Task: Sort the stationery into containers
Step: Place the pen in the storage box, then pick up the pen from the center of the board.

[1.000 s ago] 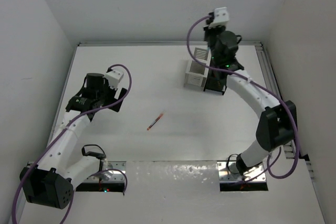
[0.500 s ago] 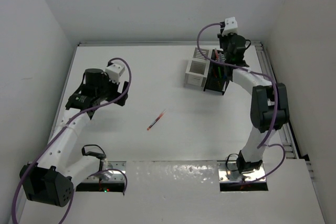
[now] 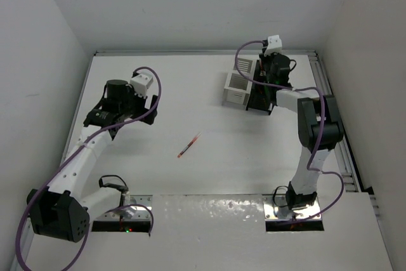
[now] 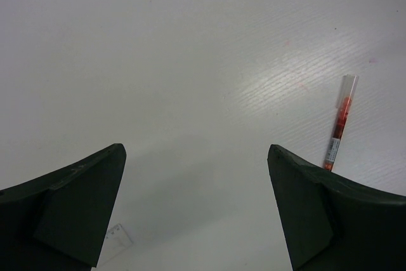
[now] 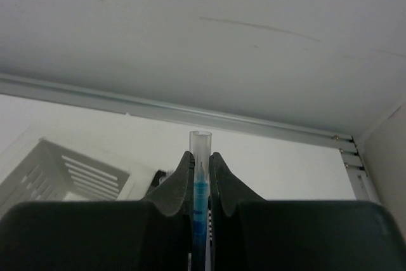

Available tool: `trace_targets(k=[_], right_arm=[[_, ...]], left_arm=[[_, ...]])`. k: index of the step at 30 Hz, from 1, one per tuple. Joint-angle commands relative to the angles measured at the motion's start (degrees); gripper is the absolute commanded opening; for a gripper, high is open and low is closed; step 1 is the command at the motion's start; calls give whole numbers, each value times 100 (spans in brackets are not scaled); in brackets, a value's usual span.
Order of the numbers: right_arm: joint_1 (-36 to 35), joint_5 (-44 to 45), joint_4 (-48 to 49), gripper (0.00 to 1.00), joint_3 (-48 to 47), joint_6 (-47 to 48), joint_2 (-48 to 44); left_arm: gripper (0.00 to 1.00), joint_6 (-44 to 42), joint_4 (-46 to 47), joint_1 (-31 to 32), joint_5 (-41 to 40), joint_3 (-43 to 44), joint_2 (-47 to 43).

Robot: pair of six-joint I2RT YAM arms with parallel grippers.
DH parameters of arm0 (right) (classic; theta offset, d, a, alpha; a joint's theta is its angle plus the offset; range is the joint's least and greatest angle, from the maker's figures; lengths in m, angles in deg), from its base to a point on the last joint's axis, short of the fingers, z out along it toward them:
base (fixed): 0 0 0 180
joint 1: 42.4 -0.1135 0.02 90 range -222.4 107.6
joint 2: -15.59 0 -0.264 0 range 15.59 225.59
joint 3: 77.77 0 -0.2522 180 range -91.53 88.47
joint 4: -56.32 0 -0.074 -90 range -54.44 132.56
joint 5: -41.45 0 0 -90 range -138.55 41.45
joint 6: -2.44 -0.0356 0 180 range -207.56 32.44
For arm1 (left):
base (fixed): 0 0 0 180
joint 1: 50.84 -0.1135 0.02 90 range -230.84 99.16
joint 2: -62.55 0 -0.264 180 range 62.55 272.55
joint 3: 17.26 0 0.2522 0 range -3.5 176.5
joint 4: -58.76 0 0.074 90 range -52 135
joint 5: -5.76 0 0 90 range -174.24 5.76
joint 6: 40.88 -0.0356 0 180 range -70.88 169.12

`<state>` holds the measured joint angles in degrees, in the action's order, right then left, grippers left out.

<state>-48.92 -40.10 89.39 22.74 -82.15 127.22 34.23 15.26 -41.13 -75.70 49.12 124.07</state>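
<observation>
My right gripper [image 5: 200, 157] is shut on a blue pen [image 5: 200, 196] with a clear cap, held upright over the black box [image 3: 260, 93] at the far right. The white box [image 3: 238, 87] stands just left of it and shows in the right wrist view [image 5: 63, 172]. A red pen [image 3: 188, 146] lies alone mid-table, and it also shows at the right in the left wrist view [image 4: 339, 122]. My left gripper [image 4: 196, 157] is open and empty above bare table, left of the red pen; in the top view it [image 3: 130, 115] sits at the left.
A metal rail [image 3: 330, 99] runs along the table's right edge. White walls [image 3: 190, 4] close in the back and both sides. A small printed label [image 4: 117, 239] lies on the table under my left gripper.
My right gripper has moved down and to the right over the black box with the blue pen. My left arm has shifted slightly up and right.
</observation>
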Motion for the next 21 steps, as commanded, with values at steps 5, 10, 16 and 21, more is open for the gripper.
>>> trace_targets(k=[5,10,16,21], right_arm=[[-51,104,749,18,482,-242,-256],[-138,227,600,60,649,-172,-869],[-908,1986,-619,71,773,-276,-2144],[-2158,2918,-4599,52,579,-3225,-3077]], left_arm=[[93,-48,258,66,-80,134,-61],[93,-84,319,74,-71,134,-175],[94,82,425,66,-255,117,-447],[94,653,644,74,-1265,-146,-781]])
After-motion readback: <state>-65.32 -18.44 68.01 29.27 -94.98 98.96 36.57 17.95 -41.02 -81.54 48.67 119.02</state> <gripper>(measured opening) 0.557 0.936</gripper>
